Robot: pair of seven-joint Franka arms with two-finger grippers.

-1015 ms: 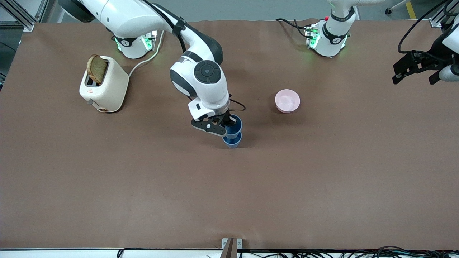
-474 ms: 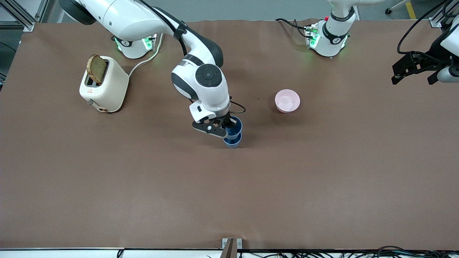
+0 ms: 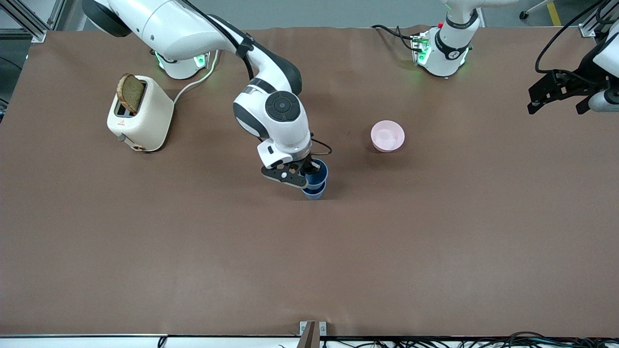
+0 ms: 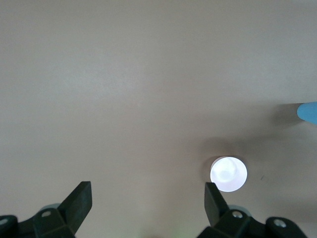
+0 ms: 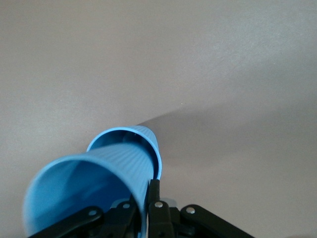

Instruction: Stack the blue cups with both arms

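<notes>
Two blue cups show near the table's middle. The lower blue cup (image 3: pixel 314 192) stands on the table. The upper blue cup (image 3: pixel 319 173) sits partly inside it, tilted. My right gripper (image 3: pixel 308 173) is shut on the upper cup's rim, one finger inside and one outside. In the right wrist view the held cup (image 5: pixel 89 186) fills the near part, pinched by the right gripper (image 5: pixel 147 201), and the lower cup's rim (image 5: pixel 148 136) rings it. My left gripper (image 3: pixel 556 94) is open and empty, waiting above the left arm's end of the table; its open fingers (image 4: pixel 79 201) show in the left wrist view.
A pink bowl (image 3: pixel 387 136) sits between the cups and the left arm's base; it also shows in the left wrist view (image 4: pixel 228 174). A cream toaster (image 3: pixel 140 116) with a bread slice (image 3: pixel 130 93) stands toward the right arm's end.
My right gripper has lowered the upper cup farther into the lower one. The left arm has barely moved.
</notes>
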